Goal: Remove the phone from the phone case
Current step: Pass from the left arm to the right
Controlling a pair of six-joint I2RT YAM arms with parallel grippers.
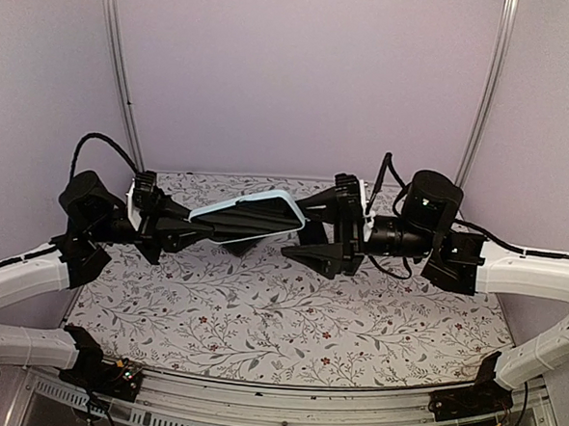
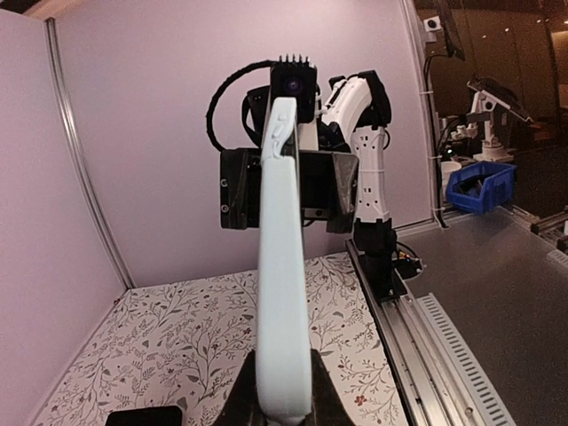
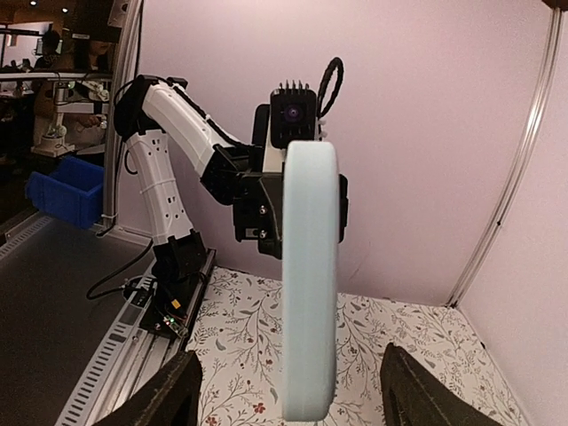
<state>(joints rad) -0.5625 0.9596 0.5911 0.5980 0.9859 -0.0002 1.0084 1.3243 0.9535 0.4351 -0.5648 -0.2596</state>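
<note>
Smooth, round-cornered pale-blue phone case [image 1: 248, 218] in tight-shut black left fingers [image 1: 182, 231] (right fingers [image 3: 164, 395] wide apart, around its other end)

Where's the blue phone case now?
Seen from above, the phone case is held off the table, centre back, its left end clamped in the left gripper, its right end between the fingers of the open right gripper.

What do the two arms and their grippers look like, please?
Both arms have white link shells with black joints: the left arm and right arm. Each trails a black cable. The left gripper and right gripper are black, with angular wedge-shaped fingers.
</note>
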